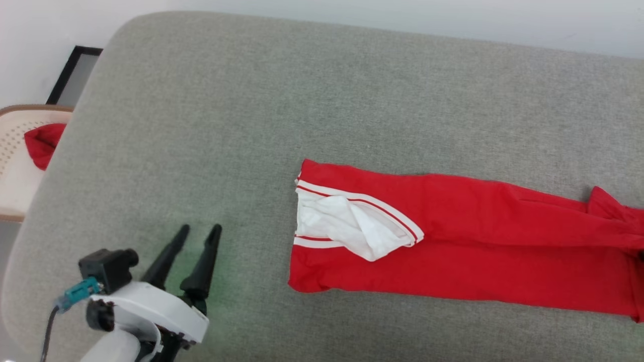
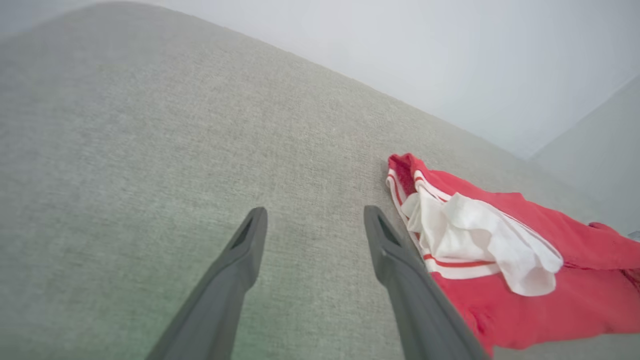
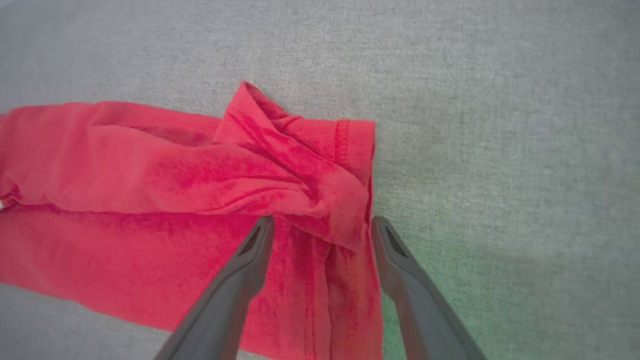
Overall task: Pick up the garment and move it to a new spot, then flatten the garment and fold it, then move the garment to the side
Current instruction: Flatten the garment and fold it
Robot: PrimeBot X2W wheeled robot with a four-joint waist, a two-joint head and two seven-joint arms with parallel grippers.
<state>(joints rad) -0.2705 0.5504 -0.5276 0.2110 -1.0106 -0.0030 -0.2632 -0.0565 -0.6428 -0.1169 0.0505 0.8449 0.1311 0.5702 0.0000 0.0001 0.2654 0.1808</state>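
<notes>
Left wrist view: left gripper (image 2: 315, 216) is hanging over the grey cushion (image 2: 150, 125), fingers spread. The garment (image 2: 525, 300) is lying just to its right, white sleeve end nearest. The right gripper (image 3: 322, 222) is also spread and is straddling the bunched red hem end; contact unclear. The garment is lying folded in a long strip. A woven basket (image 1: 12, 166) holding a small red cloth (image 1: 43, 143) is sitting beyond the cushion's left edge, well apart.
</notes>
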